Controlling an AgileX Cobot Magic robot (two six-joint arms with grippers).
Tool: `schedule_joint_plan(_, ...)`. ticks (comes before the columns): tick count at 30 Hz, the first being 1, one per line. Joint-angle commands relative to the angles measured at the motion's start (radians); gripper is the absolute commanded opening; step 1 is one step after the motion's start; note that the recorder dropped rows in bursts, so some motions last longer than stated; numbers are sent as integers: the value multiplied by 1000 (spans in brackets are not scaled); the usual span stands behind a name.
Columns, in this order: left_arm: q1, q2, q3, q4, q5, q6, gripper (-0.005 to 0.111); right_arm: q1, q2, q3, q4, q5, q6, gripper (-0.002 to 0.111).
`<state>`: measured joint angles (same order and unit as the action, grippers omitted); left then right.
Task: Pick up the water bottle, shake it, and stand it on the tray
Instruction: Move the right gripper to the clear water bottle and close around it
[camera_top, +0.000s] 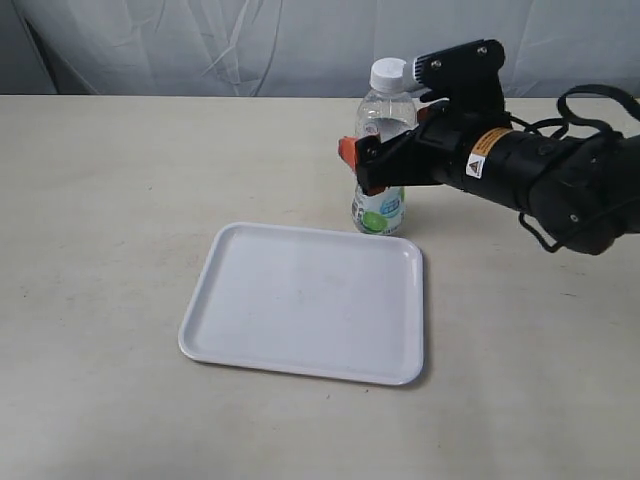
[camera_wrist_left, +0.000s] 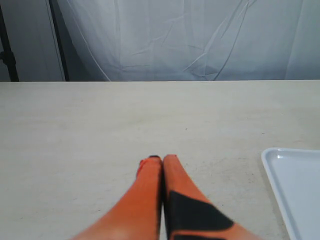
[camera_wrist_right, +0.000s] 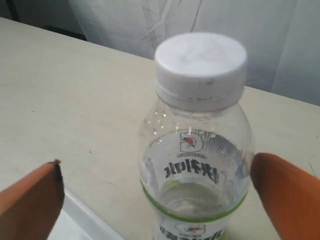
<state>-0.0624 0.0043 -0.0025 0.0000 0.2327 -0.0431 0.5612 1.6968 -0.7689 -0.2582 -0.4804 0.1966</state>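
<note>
Presently the water bottle (camera_top: 384, 112) stands upright just beside the tray (camera_top: 300, 300), between spread jaws of the right gripper (camera_top: 362, 168); left gripper (camera_wrist_left: 161, 162) closed.

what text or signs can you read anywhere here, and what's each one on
Water bottle label: dark Chinese characters, mirrored through the clear plastic, not surely readable.
Emblem above them: red mark, no legible letters.
Green circle on label: print too small.
Warning sticker on right arm: triangle sign, wording too small.
So no text can be quoted.
</note>
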Motion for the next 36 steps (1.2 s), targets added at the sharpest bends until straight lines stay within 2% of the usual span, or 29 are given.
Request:
schedule_joint_plan(1, 1, -4, 3, 0, -1, 0, 0, -2, 50, -5, 5, -82, -15, 104)
schedule_joint_plan(11, 1, -4, 3, 0, -1, 0, 0, -2, 136, -5, 190, -187, -154, 104)
schedule_joint_plan(19, 1, -4, 3, 0, -1, 2, 0, -2, 191, -27, 198, -258, -164, 104)
schedule_joint_plan(31, 1, -4, 3, 0, -1, 0, 0, -2, 249, -91, 190, -251, -152, 104)
schedule_joint_plan(36, 1, -4, 3, 0, -1, 0, 0, -2, 249, -91, 283, -253, -152, 104)
